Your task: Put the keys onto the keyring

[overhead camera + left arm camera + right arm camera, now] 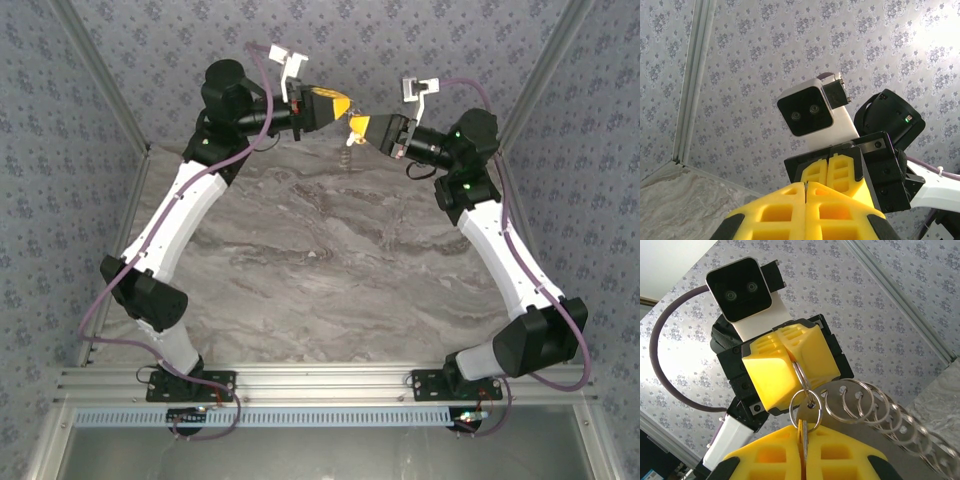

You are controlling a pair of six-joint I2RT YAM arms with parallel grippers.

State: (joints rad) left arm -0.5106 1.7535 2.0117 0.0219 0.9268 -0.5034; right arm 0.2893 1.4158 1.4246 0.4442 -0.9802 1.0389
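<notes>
**Key** [803, 436]: thin metal blade, edge-on in right wrist view, clamped btwn the yellow pads [840, 457] of right gripper [357, 124]. Long axis in line w/ those jaws. Bow end points out past the tips toward left gripper [792, 359]; blade end hidden btwn the pads. Bow threaded on a small split ring [805, 409], face-on to the right wrist camera, just beyond the tips.

**Keyring** [875, 407]: grey chain of overlapping wire rings.
- First link [799, 375] pinched at the seam of the left gripper's jaws, nearly edge-on, passing through the small split ring.
- Rest of chain runs off to lower R of right wrist view. Exact junction w/ the small split ring not resolvable.
- In top view the same chain dangles below the point where both grippers meet. Long axis approx. vertical, free end toward the tabletop [320, 270]. Contact w/ tabletop not discernible.

**Jaws:**
- R clenched on the key, pads closed against either face of the blade.
- L clenched on the first link. In left wrist view own pads pressed together, no gap along the seam, R pads directly ahead.

**Setting:** both grippers tip to tip over the far-centre part of the marbled tabletop; patterned walls [100, 60] behind and to the sides.
</notes>
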